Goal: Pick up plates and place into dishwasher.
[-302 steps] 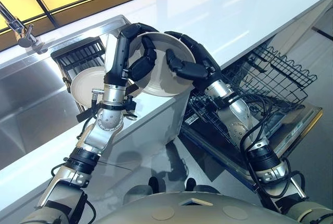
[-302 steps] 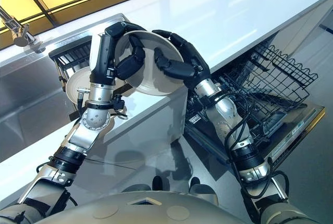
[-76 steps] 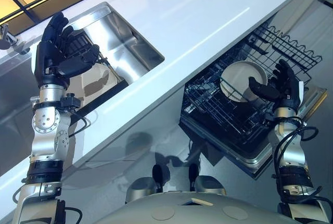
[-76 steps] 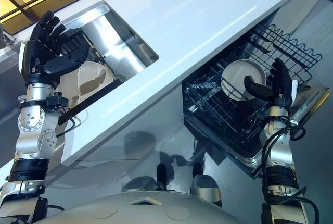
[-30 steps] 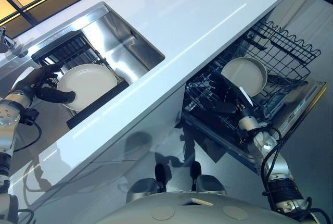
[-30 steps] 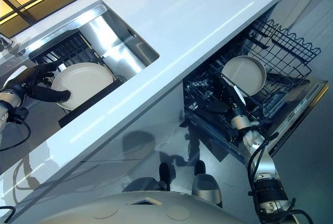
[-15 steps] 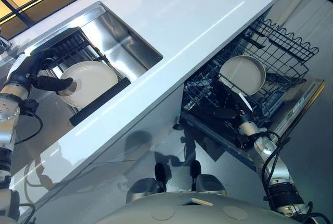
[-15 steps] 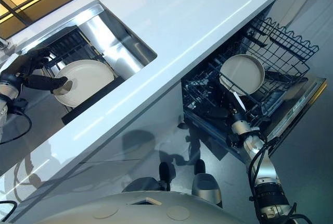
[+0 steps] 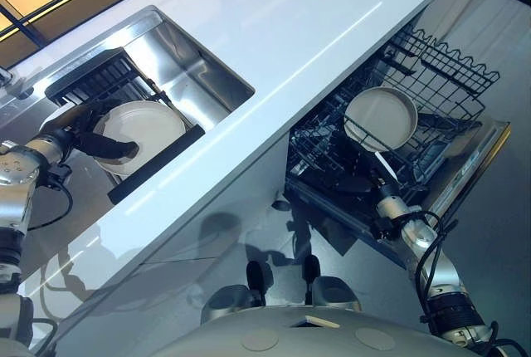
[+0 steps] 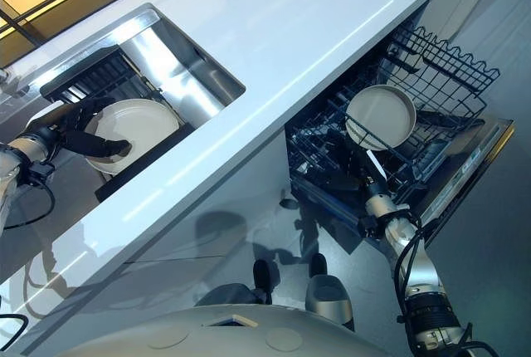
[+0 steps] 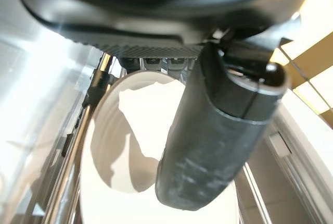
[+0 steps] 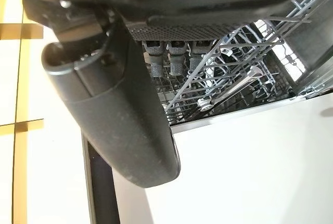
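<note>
A cream plate (image 9: 145, 127) leans in the black dish rack (image 9: 87, 83) inside the sink. My left hand (image 9: 83, 129) straddles its left rim: the thumb (image 11: 218, 130) hovers over the plate's face (image 11: 135, 146) and casts a shadow on it, while the fingers reach behind the rim. They are not closed on it. A second cream plate (image 9: 381, 118) stands in the dishwasher's lower rack (image 9: 332, 154). My right hand (image 9: 353, 181) is open low in that rack, nearer me than this plate and apart from it, with its fingers (image 12: 174, 52) straight.
The steel sink (image 9: 195, 62) is set in a long white counter (image 9: 274, 33). The dishwasher door (image 9: 469, 174) hangs open under the counter's right part. A wire basket (image 9: 448, 75) juts out beyond the standing plate.
My left hand has opened and come down to the sink plate. My right hand has opened and come down into the dishwasher. The view has shifted slightly.
</note>
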Tool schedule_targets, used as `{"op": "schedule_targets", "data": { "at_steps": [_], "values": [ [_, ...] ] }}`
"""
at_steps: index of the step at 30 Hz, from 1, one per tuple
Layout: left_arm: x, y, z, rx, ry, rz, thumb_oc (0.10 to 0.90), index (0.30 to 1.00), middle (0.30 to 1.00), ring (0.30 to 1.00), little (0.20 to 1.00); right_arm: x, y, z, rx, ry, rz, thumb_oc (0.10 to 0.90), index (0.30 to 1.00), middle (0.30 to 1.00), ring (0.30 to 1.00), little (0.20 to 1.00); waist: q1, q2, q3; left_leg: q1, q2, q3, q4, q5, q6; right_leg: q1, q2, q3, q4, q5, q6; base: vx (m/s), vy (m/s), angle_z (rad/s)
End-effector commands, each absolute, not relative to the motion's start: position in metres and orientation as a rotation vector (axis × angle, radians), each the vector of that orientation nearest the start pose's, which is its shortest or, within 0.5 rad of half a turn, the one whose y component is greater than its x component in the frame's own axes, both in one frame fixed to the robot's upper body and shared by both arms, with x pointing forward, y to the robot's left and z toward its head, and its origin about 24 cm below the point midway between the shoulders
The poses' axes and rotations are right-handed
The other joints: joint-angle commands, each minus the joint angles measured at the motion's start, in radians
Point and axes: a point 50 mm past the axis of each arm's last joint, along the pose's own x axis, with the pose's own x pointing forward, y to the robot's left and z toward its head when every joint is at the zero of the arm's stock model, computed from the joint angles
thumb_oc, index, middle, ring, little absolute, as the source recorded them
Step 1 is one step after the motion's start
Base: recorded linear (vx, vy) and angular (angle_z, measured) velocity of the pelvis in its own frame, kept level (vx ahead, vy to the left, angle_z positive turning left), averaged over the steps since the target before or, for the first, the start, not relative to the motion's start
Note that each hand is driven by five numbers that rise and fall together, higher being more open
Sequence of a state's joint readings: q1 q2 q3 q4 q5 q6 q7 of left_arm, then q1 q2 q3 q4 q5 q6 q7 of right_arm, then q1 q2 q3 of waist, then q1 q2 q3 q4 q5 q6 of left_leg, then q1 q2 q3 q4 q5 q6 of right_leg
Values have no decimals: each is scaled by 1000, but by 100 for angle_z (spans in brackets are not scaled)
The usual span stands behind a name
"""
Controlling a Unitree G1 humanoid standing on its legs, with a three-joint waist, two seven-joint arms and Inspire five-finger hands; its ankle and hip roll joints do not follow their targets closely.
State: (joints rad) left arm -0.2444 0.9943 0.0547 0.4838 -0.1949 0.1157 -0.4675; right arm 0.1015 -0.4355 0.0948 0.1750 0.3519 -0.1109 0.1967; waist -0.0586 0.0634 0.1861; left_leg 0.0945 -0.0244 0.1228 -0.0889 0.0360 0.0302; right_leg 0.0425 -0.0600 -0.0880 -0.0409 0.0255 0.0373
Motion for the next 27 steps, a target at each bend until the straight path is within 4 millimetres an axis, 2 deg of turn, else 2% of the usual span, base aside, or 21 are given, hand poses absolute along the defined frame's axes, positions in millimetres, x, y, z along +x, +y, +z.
{"op": "schedule_targets", "data": {
  "at_steps": [1, 3, 4, 6, 7, 10, 14, 27],
  "values": [
    [280, 354, 130, 653, 444, -280, 800, 900, 900, 900, 900, 241, -220, 50, -109, -32, 236, 800, 900, 900, 900, 900, -13, 41, -38, -31, -82, 16, 92, -141, 63, -117, -20, 15, 183, -91, 114, 0, 0, 0],
    [279, 349, 126, 614, 473, -326, 800, 900, 900, 900, 900, 241, -221, 51, -109, -32, 233, 800, 900, 900, 900, 900, -12, 41, -36, -31, -83, 15, 94, -140, 63, -117, -19, 16, 181, -89, 115, 0, 0, 0],
    [278, 346, 124, 582, 476, -350, 707, 820, 820, 820, 807, 242, -221, 51, -108, -32, 232, 800, 900, 900, 900, 900, -12, 41, -35, -31, -83, 15, 94, -141, 63, -116, -18, 17, 180, -89, 115, 0, 0, 0],
    [279, 337, 121, 495, 446, -391, 350, 514, 514, 514, 450, 241, -221, 50, -102, -24, 229, 800, 900, 900, 900, 900, -12, 41, -33, -32, -84, 14, 96, -141, 64, -115, -18, 17, 178, -89, 114, -3, -14, -2],
    [282, 327, 122, 411, 382, -411, 100, 300, 300, 300, 200, 241, -220, 48, -99, -20, 230, 800, 900, 900, 900, 900, -11, 40, -33, -30, -83, 14, 96, -142, 63, -114, -18, 16, 177, -90, 114, -3, -25, -4],
    [286, 310, 124, 318, 256, -425, 100, 300, 300, 300, 200, 240, -218, 43, -92, -12, 235, 800, 900, 900, 900, 900, -10, 39, -36, -25, -82, 16, 96, -143, 61, -108, -18, 14, 177, -95, 113, 0, 0, 0],
    [287, 299, 131, 301, 126, -406, 100, 300, 300, 300, 200, 240, -217, 41, -71, -6, 231, 800, 900, 900, 900, 900, -7, 36, -44, -23, -80, 13, 94, -142, 58, -100, -16, 13, 175, -102, 108, 0, -6, -1],
    [286, 301, 142, 298, 70, -434, 100, 300, 300, 300, 200, 242, -221, 47, -65, -49, 204, 800, 900, 900, 900, 900, -2, 36, -64, -6, -78, -4, 82, -140, 55, -75, -11, 7, 171, -116, 98, 2, -6, -1]
  ]
}}
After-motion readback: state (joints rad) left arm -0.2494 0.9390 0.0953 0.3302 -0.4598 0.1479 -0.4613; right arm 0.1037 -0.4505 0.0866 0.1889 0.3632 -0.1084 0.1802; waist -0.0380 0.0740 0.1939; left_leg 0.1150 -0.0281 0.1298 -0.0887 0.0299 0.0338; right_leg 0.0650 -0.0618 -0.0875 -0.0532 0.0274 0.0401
